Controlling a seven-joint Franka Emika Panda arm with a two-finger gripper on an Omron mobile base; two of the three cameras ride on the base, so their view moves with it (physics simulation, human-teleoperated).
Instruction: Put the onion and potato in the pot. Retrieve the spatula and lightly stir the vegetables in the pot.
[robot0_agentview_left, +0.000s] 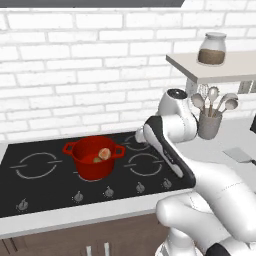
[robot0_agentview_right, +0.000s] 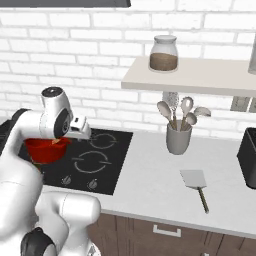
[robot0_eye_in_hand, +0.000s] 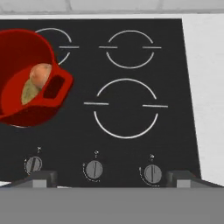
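Note:
The red pot (robot0_agentview_left: 90, 167) stands on the left-centre of the black cooktop (robot0_agentview_left: 45, 187). The orange-tan onion (robot0_agentview_left: 104, 154) and the olive potato (robot0_agentview_left: 96, 160) lie inside it, touching. In the hand view the pot (robot0_eye_in_hand: 11, 103) is at the left, holding the onion (robot0_eye_in_hand: 40, 73) and the potato (robot0_eye_in_hand: 29, 90). My gripper (robot0_eye_in_hand: 112, 179) is open and empty, hovering above the burners to the right of the pot. The spatula (robot0_agentview_right: 194, 178) lies flat on the grey counter right of the cooktop, its handle towards the front edge. It also shows at the spatula blade (robot0_agentview_left: 240, 155).
A grey utensil holder (robot0_agentview_right: 178, 139) with spoons stands behind the spatula, under a shelf (robot0_agentview_right: 190, 80) carrying a jar (robot0_agentview_right: 164, 53). A dark appliance (robot0_agentview_right: 248, 155) sits at the far right. Knobs (robot0_eye_in_hand: 94, 169) line the cooktop's front edge. My own arm hides part of the pot (robot0_agentview_right: 47, 149).

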